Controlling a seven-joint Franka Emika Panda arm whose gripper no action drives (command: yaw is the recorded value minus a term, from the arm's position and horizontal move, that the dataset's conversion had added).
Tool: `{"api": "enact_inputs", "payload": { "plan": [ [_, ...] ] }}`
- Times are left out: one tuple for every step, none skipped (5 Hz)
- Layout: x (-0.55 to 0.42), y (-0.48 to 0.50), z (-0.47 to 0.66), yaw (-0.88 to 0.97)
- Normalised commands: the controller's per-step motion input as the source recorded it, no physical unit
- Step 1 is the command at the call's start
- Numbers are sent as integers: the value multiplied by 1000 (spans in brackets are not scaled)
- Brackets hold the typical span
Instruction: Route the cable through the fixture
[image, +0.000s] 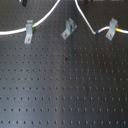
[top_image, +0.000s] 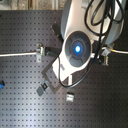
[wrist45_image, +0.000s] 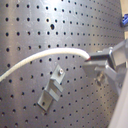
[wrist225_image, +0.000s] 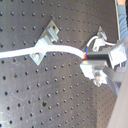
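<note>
The cable (image: 85, 22) lies along the far edge of the black perforated desk (image: 64, 90) in the first exterior view, running in white arcs past three grey clips. The fixture (image: 68, 29), the broad diagonal bracket in the middle, stands just beside the cable, which arcs behind it toward the top edge. The cable passes the narrow upright clip (image: 29, 31) at the first exterior view's left and meets the pointed clip (image: 112, 28) at its right, where blue and yellow bands show.

In both wrist views the gripper (wrist225_image: 89, 58) has its fingers (wrist225_image: 95, 64) closed narrowly on the cable's red-banded middle, the white cord curving away from them. In the second wrist view the cable crosses over the fixture (wrist225_image: 44, 41); in the first wrist view it passes above it (wrist45_image: 52, 88).
</note>
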Motion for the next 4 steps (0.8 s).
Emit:
{"api": "enact_inputs", "payload": {
  "plan": [
    [-192, 130, 596, 154],
    [-305, 84, 354, 346],
    [-242, 7, 280, 343],
    [-383, -200, 284, 0]
  ]
}}
